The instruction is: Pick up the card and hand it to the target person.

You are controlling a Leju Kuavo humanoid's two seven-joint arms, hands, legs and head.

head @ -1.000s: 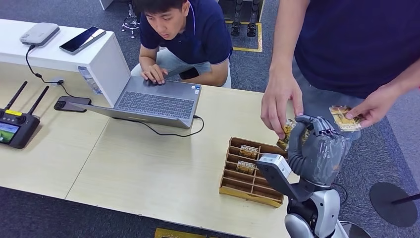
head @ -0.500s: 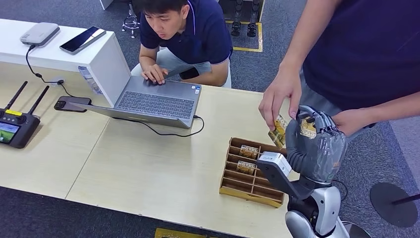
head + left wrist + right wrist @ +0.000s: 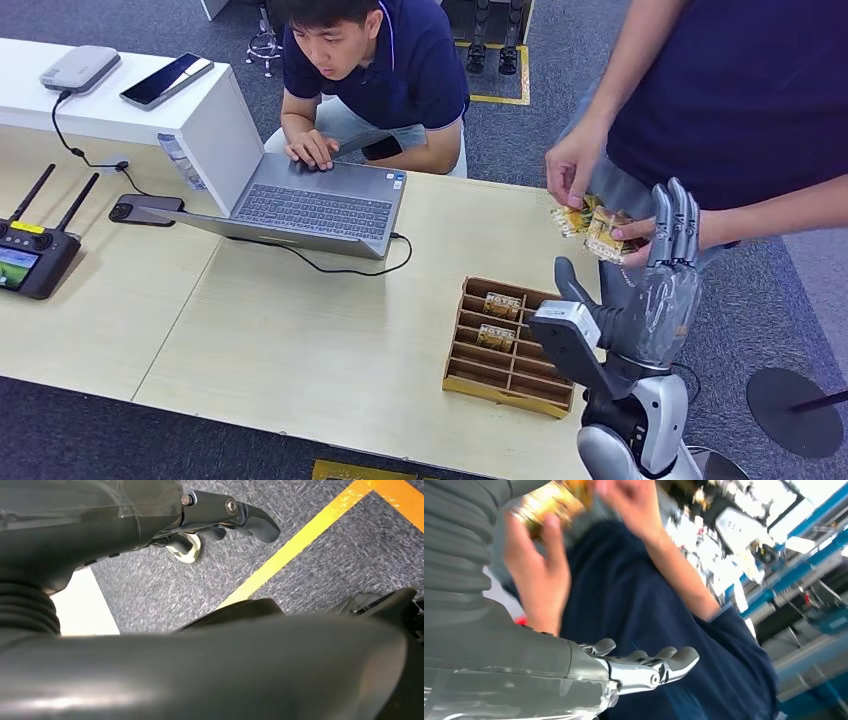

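With its fingers spread and holding nothing, the right robot hand (image 3: 660,290) stands raised beside a standing person, whose hands (image 3: 578,165) now hold the card (image 3: 605,232) above the tabletop's (image 3: 300,330) wooden tray (image 3: 505,345), apparently to complete the handover.

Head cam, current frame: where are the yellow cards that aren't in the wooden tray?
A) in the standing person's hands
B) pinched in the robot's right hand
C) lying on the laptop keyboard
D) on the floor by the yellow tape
A: the standing person's hands hold the yellow cards beside the right hand, whose fingers are raised and spread with nothing in them; two more cards sit in the wooden tray.
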